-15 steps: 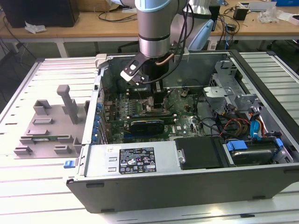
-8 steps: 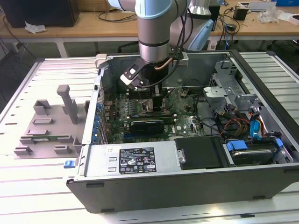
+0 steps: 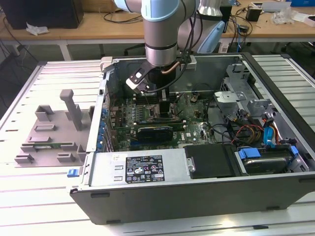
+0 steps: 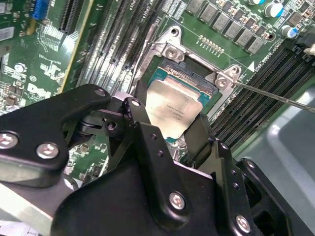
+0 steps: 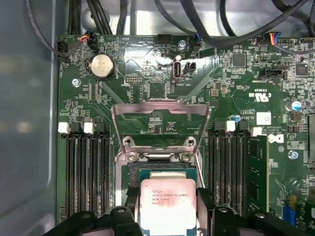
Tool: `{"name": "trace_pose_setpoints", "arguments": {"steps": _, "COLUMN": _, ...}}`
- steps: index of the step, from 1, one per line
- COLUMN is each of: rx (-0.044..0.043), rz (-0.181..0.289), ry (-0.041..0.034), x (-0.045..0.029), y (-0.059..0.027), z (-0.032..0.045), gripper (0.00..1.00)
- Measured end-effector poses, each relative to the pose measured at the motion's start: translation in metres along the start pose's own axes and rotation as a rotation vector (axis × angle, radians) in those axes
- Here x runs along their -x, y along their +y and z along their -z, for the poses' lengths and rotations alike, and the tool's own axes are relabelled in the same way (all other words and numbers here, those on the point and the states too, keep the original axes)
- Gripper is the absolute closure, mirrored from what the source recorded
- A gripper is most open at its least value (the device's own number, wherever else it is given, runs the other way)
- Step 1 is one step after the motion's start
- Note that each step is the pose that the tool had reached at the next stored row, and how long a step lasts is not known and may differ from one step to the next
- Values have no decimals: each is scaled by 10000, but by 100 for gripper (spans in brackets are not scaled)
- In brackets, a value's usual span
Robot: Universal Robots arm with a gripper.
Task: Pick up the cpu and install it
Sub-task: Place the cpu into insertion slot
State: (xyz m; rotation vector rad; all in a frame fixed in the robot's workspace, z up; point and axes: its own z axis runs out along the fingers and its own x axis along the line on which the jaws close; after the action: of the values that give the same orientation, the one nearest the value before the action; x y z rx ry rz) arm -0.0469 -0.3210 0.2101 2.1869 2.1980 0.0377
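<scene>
Inside the open case [image 3: 206,194], near the upper middle of the exterior view, my gripper [image 3: 161,101] hung over the motherboard [image 3: 194,129]. In both wrist views its black fingers [image 4: 139,115] were clamped on opposite edges of the cpu [image 4: 172,110], silver top up. The cpu sat tilted over the open socket [image 5: 162,172], beside the raised load plate [image 5: 157,142]. I could not tell whether cpu and socket touched.

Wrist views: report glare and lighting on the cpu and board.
In the first wrist view, glare whitens the motherboard beside the coin battery, and the cpu lid has a pinkish sheen; in the second wrist view, the lid is evenly lit, the claw gripping it dark.
</scene>
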Motion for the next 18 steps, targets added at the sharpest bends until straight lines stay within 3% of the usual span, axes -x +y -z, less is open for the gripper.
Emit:
{"name": "trace_pose_setpoints", "arguments": {"steps": 6, "rx": -6, "rz": -471, "ry": -24, "x": -28, "y": -12, "z": -75, "gripper": 45}}
{"name": "trace_pose_setpoints", "arguments": {"steps": 9, "rx": -4, "rz": -390, "ry": -18, "x": -35, "y": -12, "z": -90, "gripper": 45}}
{"name": "trace_pose_setpoints", "arguments": {"steps": 12, "rx": 0, "rz": 74, "ry": 2, "x": -43, "y": -13, "z": -109, "gripper": 45}}
{"name": "trace_pose_setpoints", "arguments": {"steps": 18, "rx": -1, "rz": 73, "ry": 1, "x": -51, "y": -15, "z": -135, "gripper": 45}}
